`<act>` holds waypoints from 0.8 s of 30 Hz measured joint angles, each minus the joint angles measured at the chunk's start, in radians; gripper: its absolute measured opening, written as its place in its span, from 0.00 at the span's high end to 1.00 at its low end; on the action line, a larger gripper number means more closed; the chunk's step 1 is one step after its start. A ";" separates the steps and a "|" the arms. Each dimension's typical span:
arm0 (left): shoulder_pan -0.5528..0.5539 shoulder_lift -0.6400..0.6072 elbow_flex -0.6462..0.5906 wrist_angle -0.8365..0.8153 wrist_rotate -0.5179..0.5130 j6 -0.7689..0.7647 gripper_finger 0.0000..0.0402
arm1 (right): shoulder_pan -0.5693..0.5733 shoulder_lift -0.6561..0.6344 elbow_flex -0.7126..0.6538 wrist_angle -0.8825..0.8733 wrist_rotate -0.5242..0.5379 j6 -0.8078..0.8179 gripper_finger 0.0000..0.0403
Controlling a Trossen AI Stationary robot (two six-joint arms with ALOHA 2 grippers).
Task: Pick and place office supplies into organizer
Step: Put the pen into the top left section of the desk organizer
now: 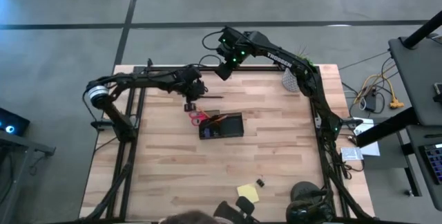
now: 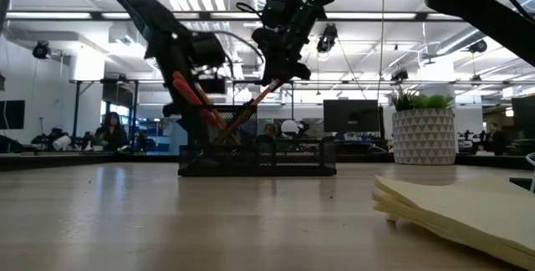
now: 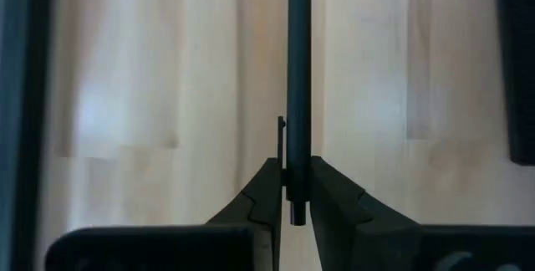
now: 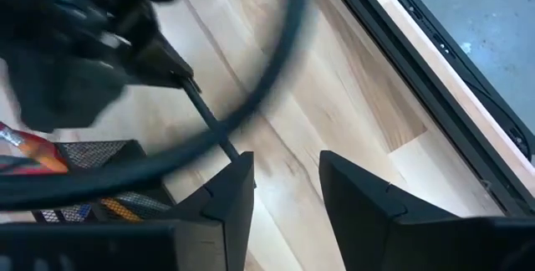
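Seen from directly above, a pale wooden table point(image 1: 173, 175) is shown with two dark robot arms reaching over its far half. The left gripper point(image 1: 191, 98) is held just beyond the organizer point(image 1: 222, 126), a small black mesh box near the table's middle. In the left wrist view its fingers point(image 3: 266, 196) are clamped on a thin dark pen point(image 3: 298, 95), which is gripped near one end and runs straight out ahead of the gripper over bare wood. In the right wrist view the same pen point(image 4: 209, 125) is seen slanting from the left gripper point(image 4: 171, 66). The right gripper point(image 1: 224, 68) is raised above the table's far edge, and its two fingers point(image 4: 230, 191) are parted with nothing between them. Inside the organizer, red-handled scissors point(image 1: 198, 117) and an orange pencil point(image 2: 251, 108) are stood leaning, their tops rising above the mesh wall in the low view. Near the table's front edge, well apart from the organizer, a yellow sticky-note pad point(image 1: 248, 193) is laid flat, with what appears to be a small black binder clip point(image 1: 260, 182) just beside it. A white plant pot point(image 1: 291, 80) is placed at the far right corner.
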 joint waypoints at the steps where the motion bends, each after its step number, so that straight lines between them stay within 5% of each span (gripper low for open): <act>1: 0.000 -0.023 0.000 -0.012 -0.008 0.000 0.94 | 0.000 0.000 0.000 0.000 0.000 0.000 0.68; 14: -0.013 -0.314 0.082 -0.322 -0.215 0.154 0.94 | 0.042 -0.039 0.000 0.021 0.051 0.022 0.71; 17: -0.038 -0.364 0.117 -0.345 -0.240 0.181 0.94 | 0.068 -0.076 0.000 0.041 0.212 0.068 0.73; 24: -0.174 -0.404 0.154 -0.407 -0.457 0.397 0.94 | 0.158 -0.226 -0.001 0.048 0.777 0.135 0.75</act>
